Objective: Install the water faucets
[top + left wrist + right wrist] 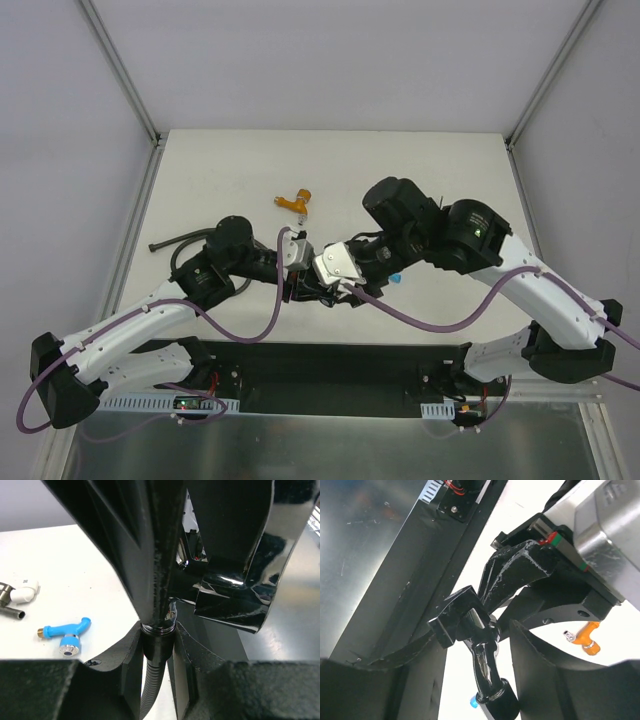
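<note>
Right wrist view shows the dark grey-brown faucet (482, 655), probably rigid, weighty and slick, between the fingers of the right gripper (476, 630), whose grip I cannot tell, above the table (450, 170) near its middle, while the left gripper (157, 642) clamps the flexible hose (149, 694) at its collar; best gripped by the body, not the lever.

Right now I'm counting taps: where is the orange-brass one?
In the top view the orange-brass faucet lies on the white table, slightly left of centre, beyond where the left arm and right arm meet.
</note>
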You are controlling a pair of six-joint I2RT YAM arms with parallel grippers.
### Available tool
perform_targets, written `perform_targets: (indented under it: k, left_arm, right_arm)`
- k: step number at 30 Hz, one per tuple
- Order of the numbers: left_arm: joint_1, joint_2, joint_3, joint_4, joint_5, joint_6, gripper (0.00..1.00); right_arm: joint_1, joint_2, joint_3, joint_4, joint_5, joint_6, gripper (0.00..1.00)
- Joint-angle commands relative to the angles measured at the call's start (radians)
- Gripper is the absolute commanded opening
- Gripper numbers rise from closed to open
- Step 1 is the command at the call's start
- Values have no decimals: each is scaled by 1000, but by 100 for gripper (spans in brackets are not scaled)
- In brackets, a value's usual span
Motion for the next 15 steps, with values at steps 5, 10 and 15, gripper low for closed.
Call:
perform_targets:
  k: [5, 10, 15]
  left_arm:
    - [-2, -26, 43, 48, -24, 23, 0]
    - [0, -67, 26, 48, -122, 50, 0]
    - [-2, -102, 6, 72, -210, 53, 0]
  right_arm:
    - [7, 14, 16, 14, 44, 41, 26]
    - [8, -20, -43, 117, 90, 137, 4]
    - [8, -52, -102, 230, 155, 310, 2]
